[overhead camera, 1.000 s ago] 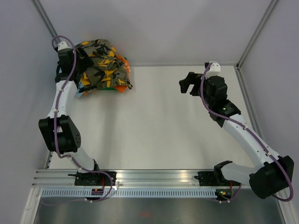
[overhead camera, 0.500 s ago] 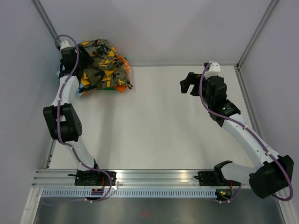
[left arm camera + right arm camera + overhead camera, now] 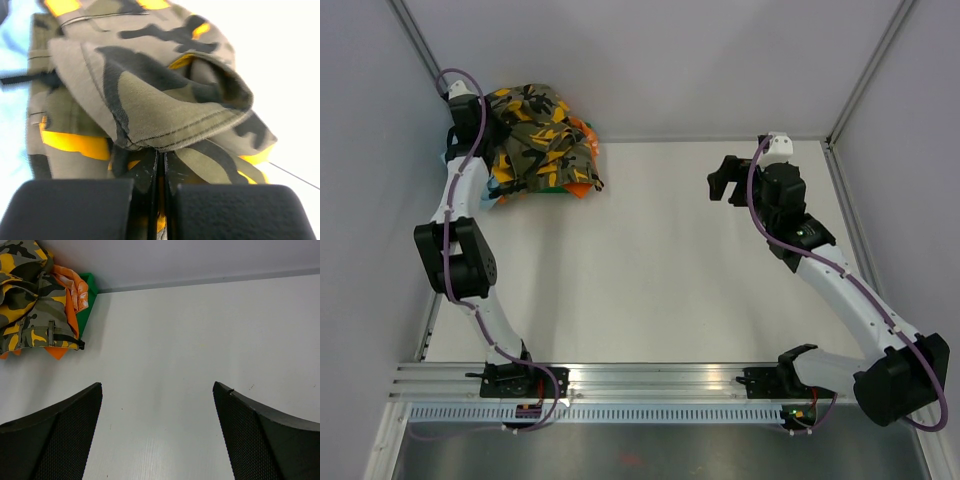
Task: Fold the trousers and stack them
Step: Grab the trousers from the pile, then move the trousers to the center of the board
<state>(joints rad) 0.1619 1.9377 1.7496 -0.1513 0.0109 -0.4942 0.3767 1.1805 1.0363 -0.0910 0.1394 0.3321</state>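
The trousers lie crumpled in camouflage cloth on a heap at the table's far left corner. They also show at the top left of the right wrist view. My left gripper reaches into the heap's left side, partly hidden by cloth. In the left wrist view the left gripper is shut, with a fold of the trousers pinched in the thin slit between its pads. My right gripper hangs open over bare table at the right; the right gripper has nothing between its fingers.
Under the trousers lie other garments: an orange cloth, a green one and a pale blue one. Grey walls close in the back and both sides. The white table spreads between the arms, with the metal rail at the near edge.
The left arm has pushed further back into the heap, and its gripper has gone from open to shut on the camouflage cloth. The right arm has barely moved.
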